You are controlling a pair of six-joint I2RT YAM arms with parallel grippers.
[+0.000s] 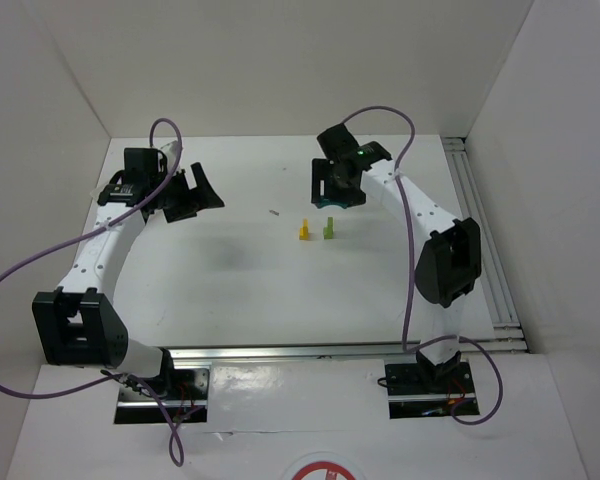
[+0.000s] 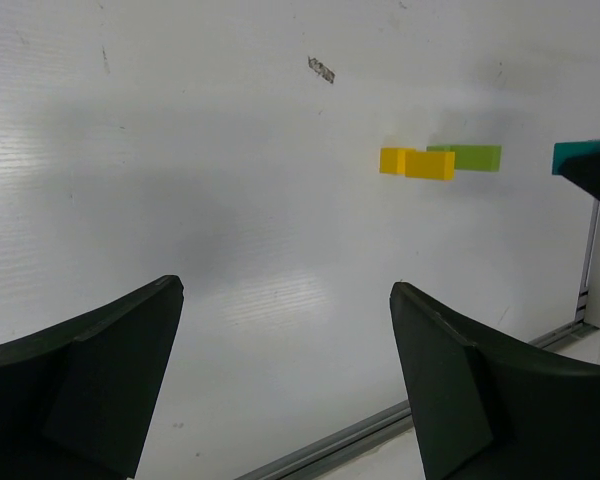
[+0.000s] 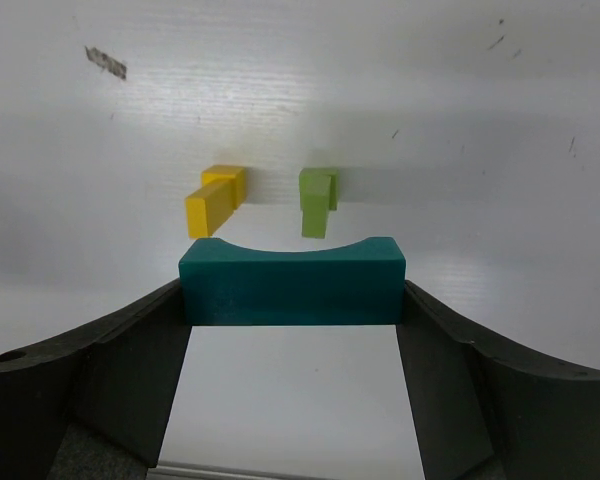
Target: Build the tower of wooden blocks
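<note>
Clamped by its two ends between the dark fingers (image 3: 130,340) of the right gripper (image 3: 292,300), a teal arch (image 3: 292,285) fills the span of the widely spread jaws. It is held level and clear of the white table (image 3: 500,110), its curved cut-out facing away from the wrist. Just ahead of that gripper's fingertips and lower down, two small pillars stand on end on the table. The yellow block (image 3: 216,200) is ahead and slightly left, the light green block (image 3: 317,200) ahead and slightly right. They stand near each other but apart, and neither touches the arch. A tiny dark scrap (image 3: 106,62) lies farther ahead, to the left. The left gripper (image 2: 285,290) hangs over bare table with its jaws spread wide and nothing between them. Both pillars lie well ahead of it and to its right.
</note>
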